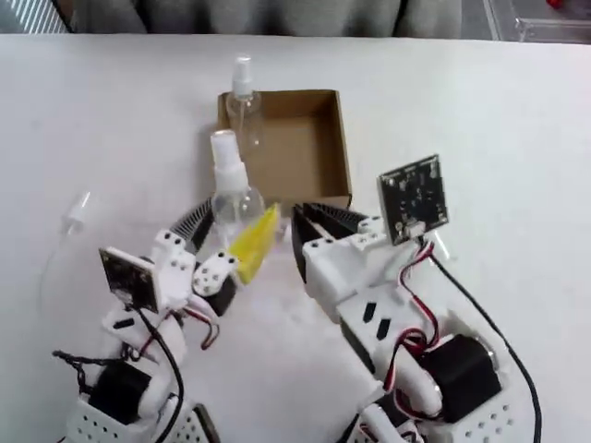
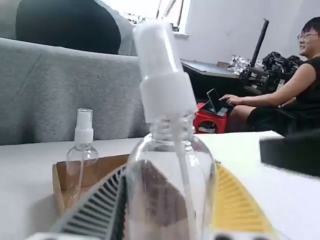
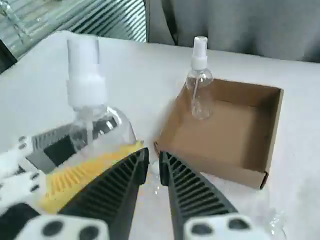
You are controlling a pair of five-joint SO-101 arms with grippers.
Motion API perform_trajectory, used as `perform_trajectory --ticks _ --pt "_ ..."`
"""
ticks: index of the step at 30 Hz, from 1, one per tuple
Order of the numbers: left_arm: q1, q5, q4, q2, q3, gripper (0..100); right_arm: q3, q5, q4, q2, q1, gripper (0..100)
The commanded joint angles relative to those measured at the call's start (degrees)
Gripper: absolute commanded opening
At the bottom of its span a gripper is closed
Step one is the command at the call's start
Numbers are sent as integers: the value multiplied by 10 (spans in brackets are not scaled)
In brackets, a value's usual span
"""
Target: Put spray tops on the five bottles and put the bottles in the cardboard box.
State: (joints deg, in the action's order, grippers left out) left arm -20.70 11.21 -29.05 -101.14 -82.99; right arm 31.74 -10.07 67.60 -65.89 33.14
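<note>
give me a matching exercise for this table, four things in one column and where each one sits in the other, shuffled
Things
1. larger bottle
2. smaller bottle
3. loose spray top
4. cardboard box

Places
a. lying on the table, off to the left arm's side
b. clamped upright between the jaws of the left gripper
c. standing in a far corner of the box
d. on the table just ahead of both arms

Pairs: 1-b, 2-c, 3-a, 4-d
</note>
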Motion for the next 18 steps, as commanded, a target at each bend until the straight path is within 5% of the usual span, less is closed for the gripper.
perform_trajectory --ticks 1,10,18 --pt "45 17 19 117 111 22 78 7 -44 -65 7 15" --pt "93 167 16 317 238 22 284 8 -167 -183 145 15" --pt "88 173 8 317 238 22 412 45 -334 -196 181 15"
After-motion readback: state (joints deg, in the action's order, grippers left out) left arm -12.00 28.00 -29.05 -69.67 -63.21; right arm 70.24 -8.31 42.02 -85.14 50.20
